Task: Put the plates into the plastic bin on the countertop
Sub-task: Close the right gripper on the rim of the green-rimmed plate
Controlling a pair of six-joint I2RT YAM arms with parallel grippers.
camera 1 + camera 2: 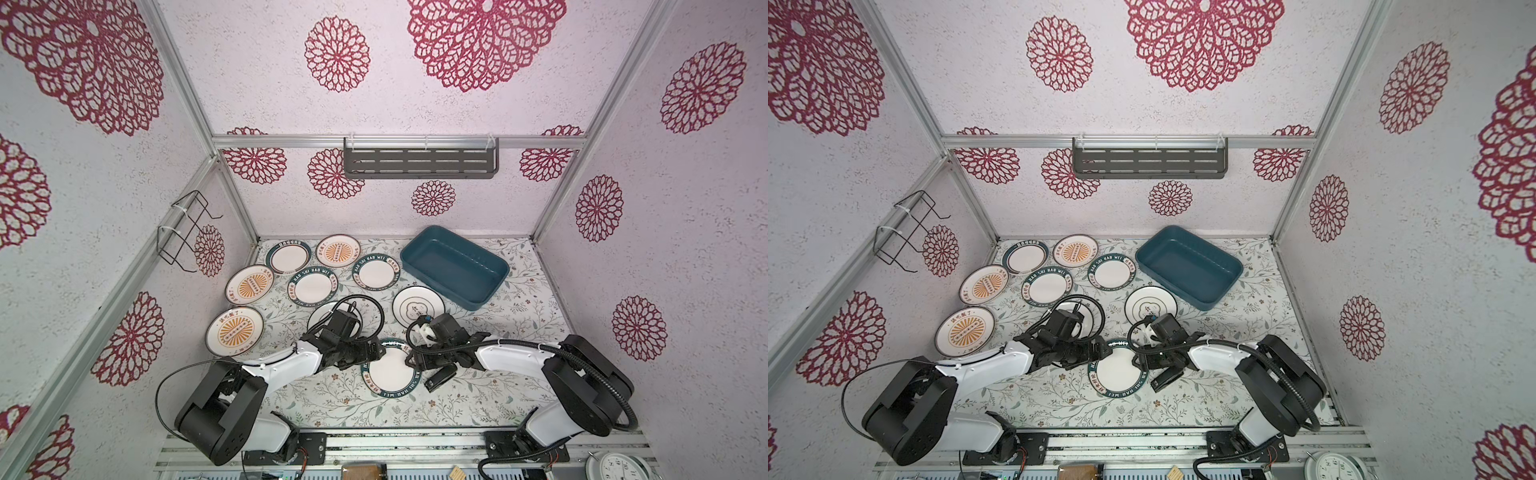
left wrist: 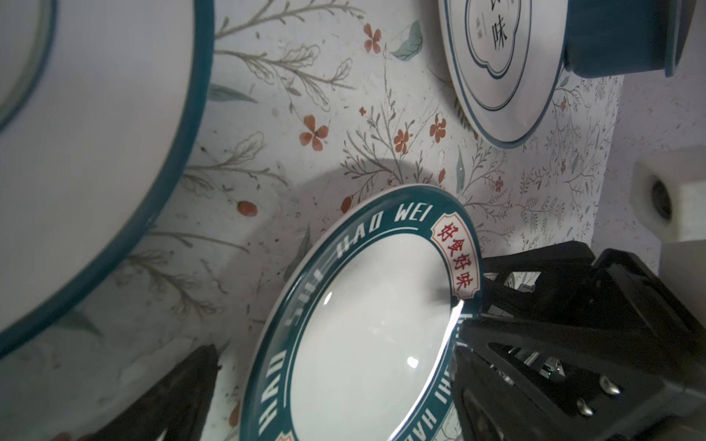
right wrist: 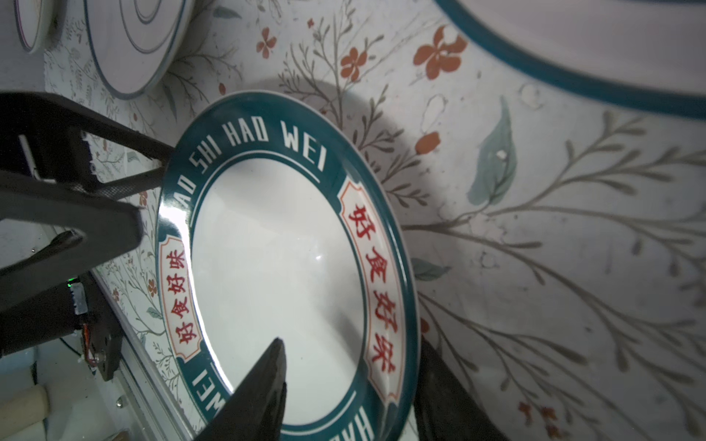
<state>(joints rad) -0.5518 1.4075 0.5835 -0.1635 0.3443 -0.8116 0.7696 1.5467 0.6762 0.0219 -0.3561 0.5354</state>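
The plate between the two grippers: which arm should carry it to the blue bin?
Probably right. The right gripper has one finger above and one below the rim of the plate, and the bin lies on its side. The left gripper just stands open at the opposite edge.

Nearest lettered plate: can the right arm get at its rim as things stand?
Likely yes: the right gripper straddles the rim of the nearest lettered plate, jaws apart. The left gripper sits at the opposite edge, out of its way.
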